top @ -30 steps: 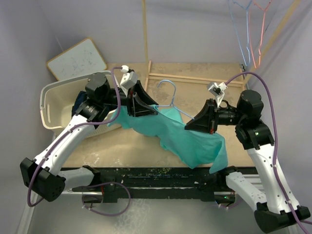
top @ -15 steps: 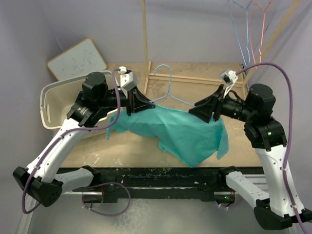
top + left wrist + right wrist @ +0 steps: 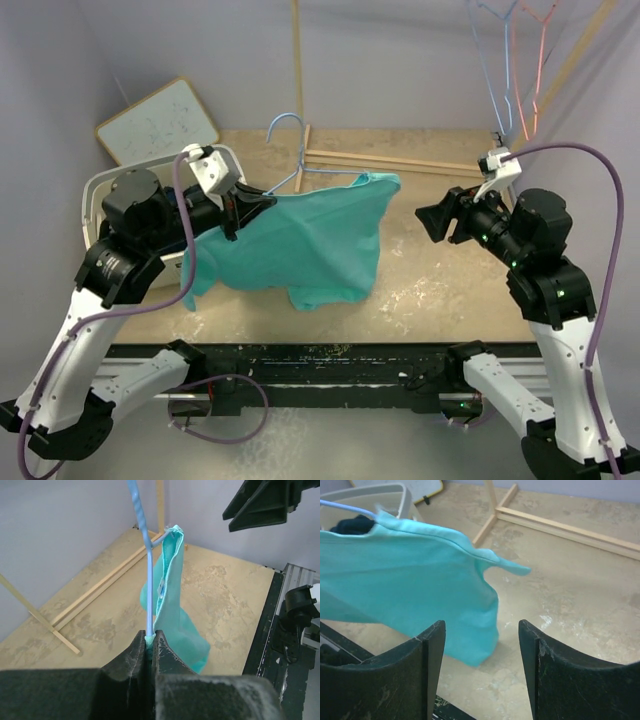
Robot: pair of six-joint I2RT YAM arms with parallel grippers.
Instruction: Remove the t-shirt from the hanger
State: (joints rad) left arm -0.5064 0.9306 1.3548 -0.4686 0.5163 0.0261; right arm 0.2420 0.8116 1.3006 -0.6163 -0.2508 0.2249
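The teal t-shirt [image 3: 310,240] hangs in the air from a light-blue wire hanger [image 3: 288,150] over the left half of the table. My left gripper [image 3: 258,202] is shut on the hanger's wire [image 3: 149,590], with a bit of teal cloth pinched in the jaws, and the t-shirt [image 3: 170,595] drapes away beyond it. My right gripper [image 3: 432,218] stands open to the right of the shirt, apart from it. In the right wrist view nothing lies between the fingers of the right gripper [image 3: 481,630]; the t-shirt [image 3: 405,580] hangs ahead on the left.
A white laundry basket [image 3: 100,200] with dark cloth [image 3: 352,525] in it sits at the left, under the left arm. A whiteboard [image 3: 160,120] leans behind it. A wooden rack frame [image 3: 400,160] lies at the back. Spare hangers [image 3: 510,60] hang at top right.
The right gripper has opened, let go of the t-shirt and drawn back to the right. The left gripper has shut on the hanger and carried it, with the shirt, up and to the left.
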